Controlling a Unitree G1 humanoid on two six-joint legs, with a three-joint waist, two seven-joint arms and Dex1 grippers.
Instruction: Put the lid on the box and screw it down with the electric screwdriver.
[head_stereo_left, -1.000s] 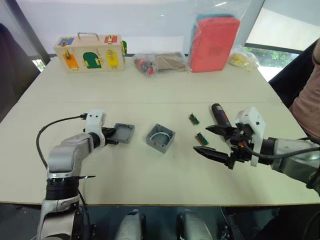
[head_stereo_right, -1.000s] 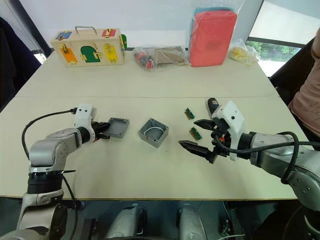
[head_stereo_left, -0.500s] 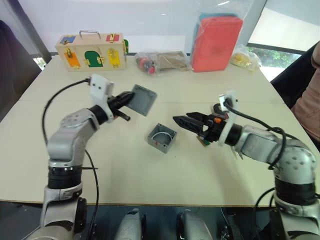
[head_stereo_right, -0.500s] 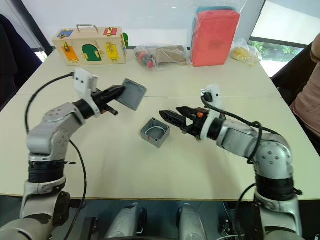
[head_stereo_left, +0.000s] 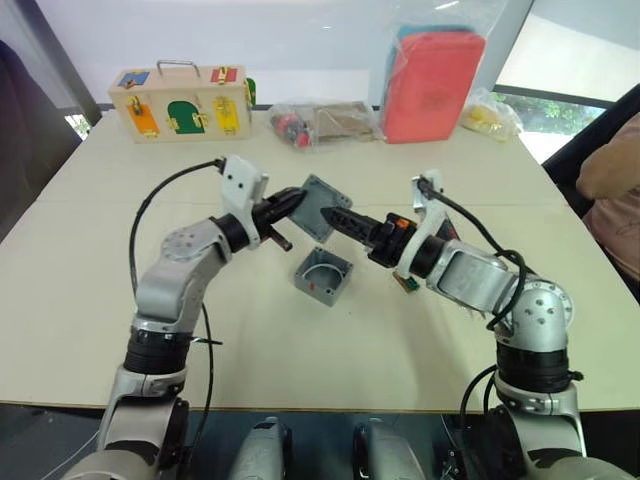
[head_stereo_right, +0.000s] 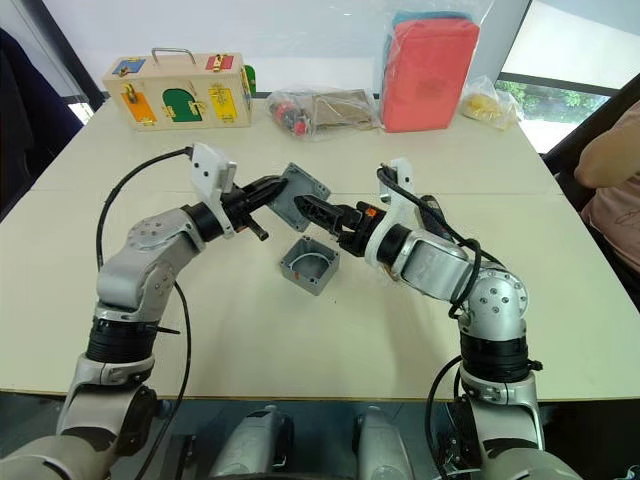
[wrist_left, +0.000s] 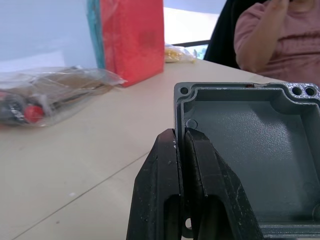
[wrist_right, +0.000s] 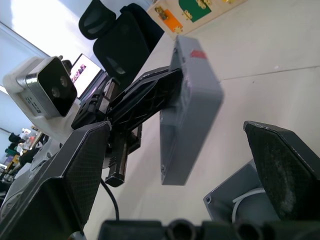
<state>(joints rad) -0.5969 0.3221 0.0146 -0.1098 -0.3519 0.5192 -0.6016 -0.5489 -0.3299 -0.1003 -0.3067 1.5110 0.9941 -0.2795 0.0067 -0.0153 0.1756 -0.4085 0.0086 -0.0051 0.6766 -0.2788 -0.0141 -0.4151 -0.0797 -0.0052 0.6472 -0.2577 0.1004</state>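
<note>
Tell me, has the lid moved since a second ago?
Yes. The left gripper has lifted the lid off the table and carried it rightward; it now hangs above the box, near the right gripper.

Lid (head_stereo_left: 322, 207): grey. Box (head_stereo_left: 322, 276): grey, white inside. Pouch (head_stereo_left: 430, 85): red. Wooden case (head_stereo_left: 180, 105): tan, with orange, green, yellow patches.

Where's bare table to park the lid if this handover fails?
The near table, in front of the box, is bare, as is the wide stretch on the robot's left. The middle is crowded: both grippers meet at the lid above the box, green connector blocks alongside.
</note>
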